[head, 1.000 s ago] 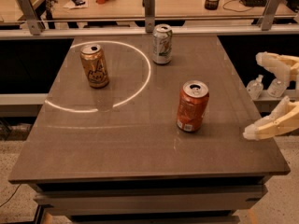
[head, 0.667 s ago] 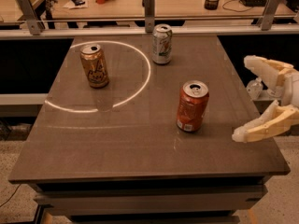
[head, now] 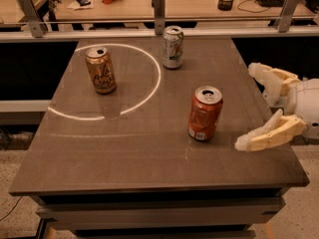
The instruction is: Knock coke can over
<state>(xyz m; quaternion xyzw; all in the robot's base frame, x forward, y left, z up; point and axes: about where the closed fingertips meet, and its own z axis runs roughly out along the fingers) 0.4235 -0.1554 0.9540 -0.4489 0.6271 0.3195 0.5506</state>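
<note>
The coke can [head: 204, 113], orange-red with a silver top and a pale patch near its base, stands upright right of the middle of the dark table [head: 149, 153]. My gripper [head: 246, 106] comes in from the right edge, just right of the can and apart from it. It is open: one cream finger [head: 266, 135] reaches low toward the can's base, the other [head: 266, 73] sits higher and farther back. It holds nothing.
A gold-brown can with a drawn figure [head: 101, 69] stands upright at the back left. A white and green can [head: 172, 47] stands upright at the back middle. A curved line of light lies on the tabletop. A metal rail [head: 159, 29] runs behind the table.
My gripper has moved left over the table's right edge, closer to the coke can. The cans have not moved.
</note>
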